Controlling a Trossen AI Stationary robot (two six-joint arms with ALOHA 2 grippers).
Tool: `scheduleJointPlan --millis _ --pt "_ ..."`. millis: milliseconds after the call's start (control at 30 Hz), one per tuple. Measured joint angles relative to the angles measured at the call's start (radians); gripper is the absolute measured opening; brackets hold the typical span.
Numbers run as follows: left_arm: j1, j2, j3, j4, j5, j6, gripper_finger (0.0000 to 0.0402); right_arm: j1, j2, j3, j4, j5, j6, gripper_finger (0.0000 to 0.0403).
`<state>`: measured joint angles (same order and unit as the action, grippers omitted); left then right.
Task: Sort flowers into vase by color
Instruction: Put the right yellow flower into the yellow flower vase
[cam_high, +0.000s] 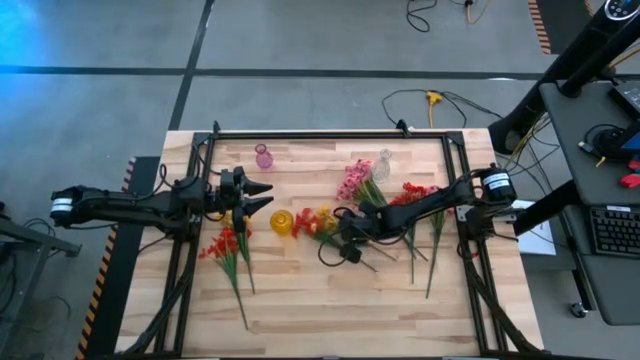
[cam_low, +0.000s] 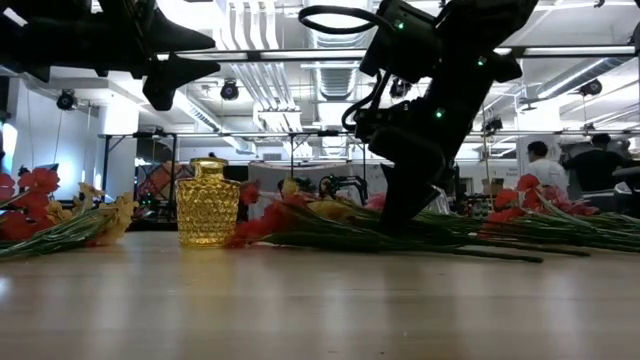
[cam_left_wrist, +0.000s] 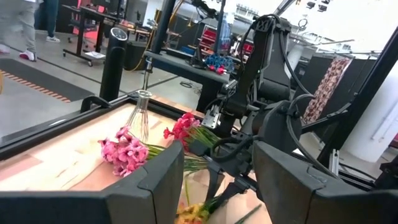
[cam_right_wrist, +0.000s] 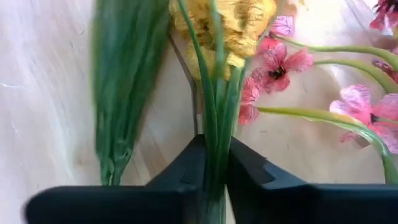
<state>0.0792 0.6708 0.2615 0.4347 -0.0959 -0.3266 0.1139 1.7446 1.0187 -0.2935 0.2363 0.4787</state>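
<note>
- Three vases are noted on the table (cam_high: 300, 310): a pink vase (cam_high: 264, 156) toward the far edge, a clear vase (cam_high: 382, 163) further right, a yellow vase (cam_high: 282, 222) near the middle; this suggests one per blossom colour.
- Right gripper (cam_right_wrist: 214, 163) is lowered to the tabletop among the central pile of flowers, just right of the yellow vase; its fingers are pinched together on the green stems of a yellow flower (cam_right_wrist: 239, 22), high on the stalk, presumably so the lower end stays free for insertion.
- Pink flowers (cam_high: 353, 180) lie loose beside the clear vase; red flowers (cam_high: 415, 192) lie under the right arm, unsorted.
- A red-and-yellow bunch (cam_high: 226, 243) lies near the left arm.
- Left gripper (cam_high: 262, 196) is held above the table between the pink and yellow vases, fingers partly apart, nothing gripped; judged to be waiting clear of the work.
- No stem is seen in any vase.
</note>
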Motion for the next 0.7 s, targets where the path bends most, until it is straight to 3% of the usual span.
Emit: scheduleJointPlan --millis 333,600,700 --pt "0.000 0.001 0.000 0.000 0.000 -0.005 0.0174 -0.001 -0.050 0.003 -0.047 0.081 0.047 0.0018" --pt "0.000 0.003 0.000 0.000 -0.001 -0.020 0.0174 0.002 -0.205 0.003 -0.061 0.173 0.027 0.0018" --pt "0.000 -0.003 0.000 0.002 -0.001 -0.022 0.0174 0.002 -0.265 -0.010 0.010 0.224 -0.008 0.0018"
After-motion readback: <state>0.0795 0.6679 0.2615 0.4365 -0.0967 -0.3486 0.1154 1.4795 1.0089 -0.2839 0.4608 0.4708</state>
